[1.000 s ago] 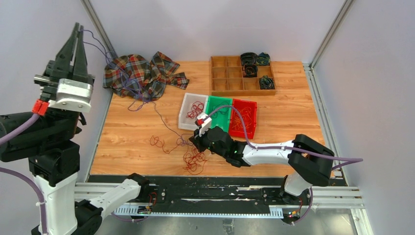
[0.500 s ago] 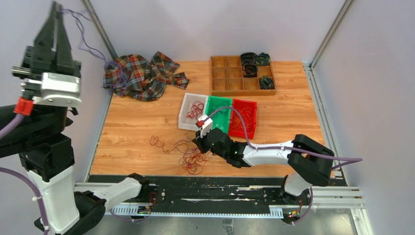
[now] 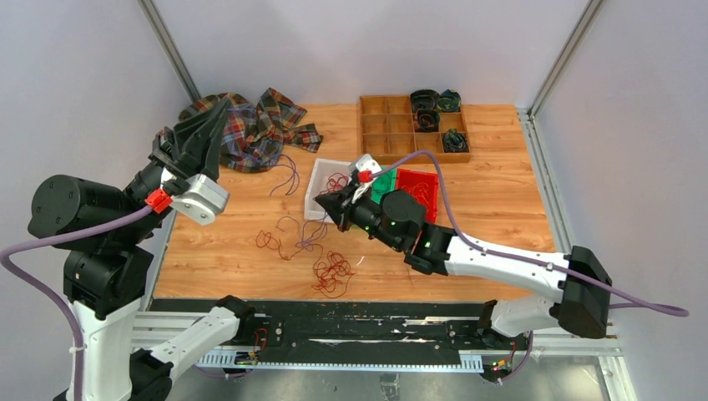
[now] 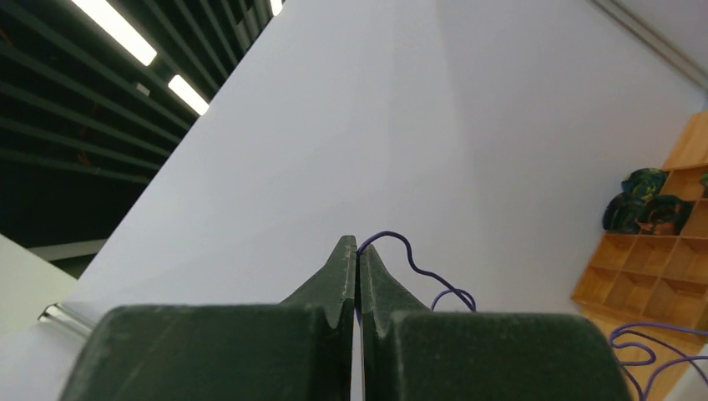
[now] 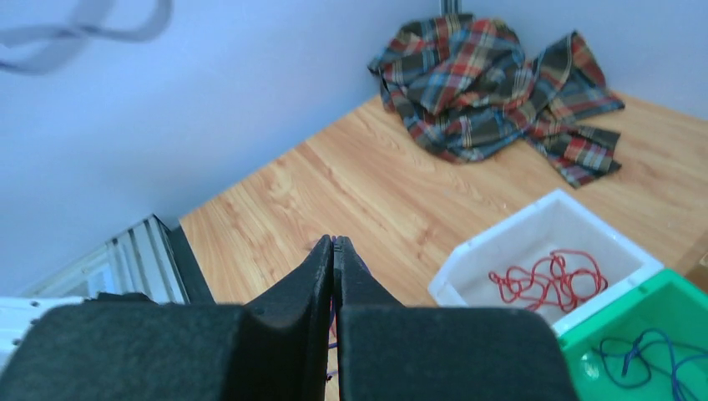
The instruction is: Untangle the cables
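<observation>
- Left gripper [image 3: 222,106] is raised over the far-left of the worktop [image 3: 225,217], just beside the plaid cloth [image 3: 250,125].
- Its jaws are pressed together, pinching the purple cable [image 4: 386,234] at the tips.
- From there the cable hangs to the right of the cloth, and its lower loops lie on the worktop near centre.
- Right gripper [image 3: 321,200] hovers at the near-left corner of the white bin [image 3: 312,190], pointing left, jaws closed to no gap.
- A bit of purple shows under its tips in the right wrist view; cannot tell if it is pinched.
- Red cable tangle [image 3: 332,274] lies near the front edge, with a smaller red cable [image 3: 267,242] to its left.
- The green bin [image 3: 366,179] and red bin [image 3: 424,199] sit right of the white bin.
</observation>
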